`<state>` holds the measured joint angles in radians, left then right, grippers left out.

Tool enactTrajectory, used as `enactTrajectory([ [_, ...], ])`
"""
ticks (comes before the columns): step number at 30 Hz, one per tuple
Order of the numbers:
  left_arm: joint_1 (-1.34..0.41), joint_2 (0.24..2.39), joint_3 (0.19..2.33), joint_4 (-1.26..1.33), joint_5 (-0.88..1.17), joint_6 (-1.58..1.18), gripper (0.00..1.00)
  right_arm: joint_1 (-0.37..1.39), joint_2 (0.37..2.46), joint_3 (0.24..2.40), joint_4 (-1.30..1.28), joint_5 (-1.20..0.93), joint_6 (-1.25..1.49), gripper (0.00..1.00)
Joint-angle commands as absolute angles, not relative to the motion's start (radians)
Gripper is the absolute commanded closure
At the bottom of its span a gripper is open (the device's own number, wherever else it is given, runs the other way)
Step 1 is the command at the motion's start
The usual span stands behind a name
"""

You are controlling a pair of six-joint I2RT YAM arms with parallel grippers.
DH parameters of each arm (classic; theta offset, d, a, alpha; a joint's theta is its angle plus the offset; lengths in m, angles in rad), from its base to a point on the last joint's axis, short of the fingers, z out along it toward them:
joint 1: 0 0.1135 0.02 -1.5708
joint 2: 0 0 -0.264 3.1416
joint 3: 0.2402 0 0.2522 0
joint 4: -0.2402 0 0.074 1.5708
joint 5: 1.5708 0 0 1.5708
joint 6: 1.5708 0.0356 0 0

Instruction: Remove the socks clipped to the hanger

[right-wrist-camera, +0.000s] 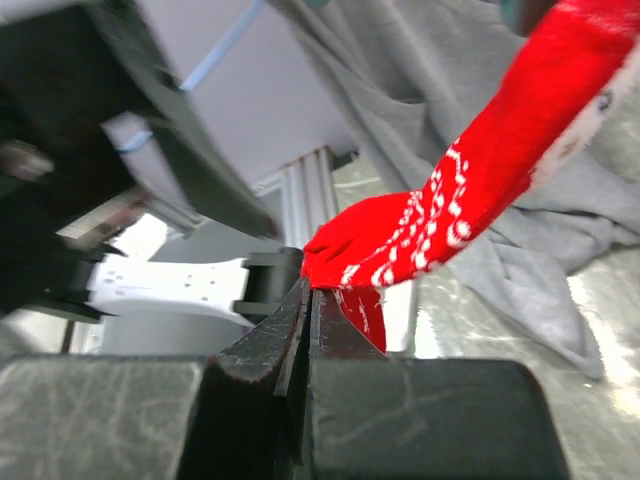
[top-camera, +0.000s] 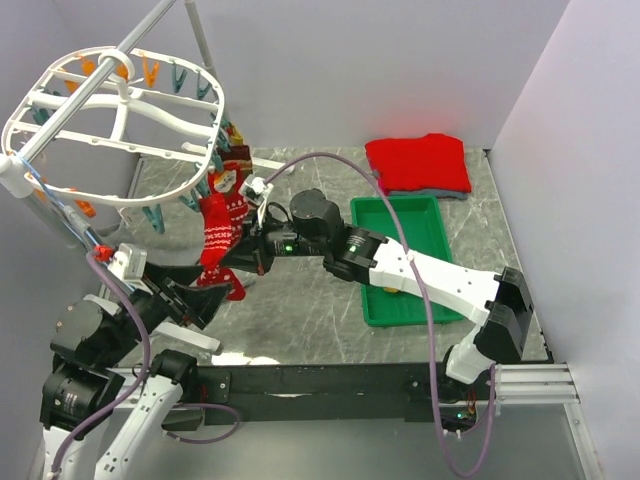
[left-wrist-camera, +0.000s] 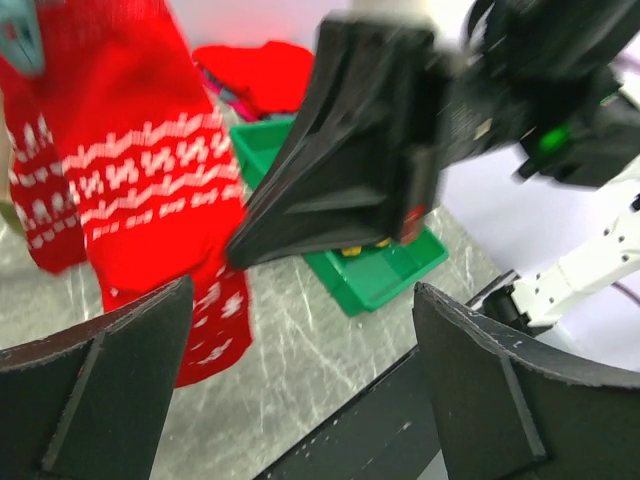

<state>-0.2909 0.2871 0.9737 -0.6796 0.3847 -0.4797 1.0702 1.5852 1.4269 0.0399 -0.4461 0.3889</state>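
Entry, as we list it:
- Red sock: hangs clipped to hanger. Its middle is, we judge, pinched at the tips of the right gripper, fingers pressed together, ready to tug it free.
- Left gripper: fingers wide apart and empty, with the sock just beyond its left finger.

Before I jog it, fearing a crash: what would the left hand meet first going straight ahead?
Probably the right hand, shut and dead ahead; the red sock hangs left of that line. Depth is unclear.
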Motion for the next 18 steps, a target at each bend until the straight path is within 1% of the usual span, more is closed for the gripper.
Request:
enactTrajectory([
  [1, -0.293, 0.242, 0.934, -0.684, 0.385, -0.460, 0.05, 1.094, 1.522, 1.514, 0.022, -0.456, 0.436, 1.00],
  [11, -0.293, 0.222, 0.925, -0.764, 0.284, -0.445, 0.06, 1.121, 1.499, 1.537, 0.011, -0.466, 0.456, 1.00],
  [16, -0.293, 0.219, 0.910, -0.755, 0.265, -0.445, 0.06, 1.129, 1.496, 1.529, 0.028, -0.491, 0.475, 1.00],
  [18, -0.293, 0.233, 0.908, -0.750, 0.273, -0.445, 0.10, 1.137, 1.499, 1.534, 0.031, -0.497, 0.480, 1.00],
])
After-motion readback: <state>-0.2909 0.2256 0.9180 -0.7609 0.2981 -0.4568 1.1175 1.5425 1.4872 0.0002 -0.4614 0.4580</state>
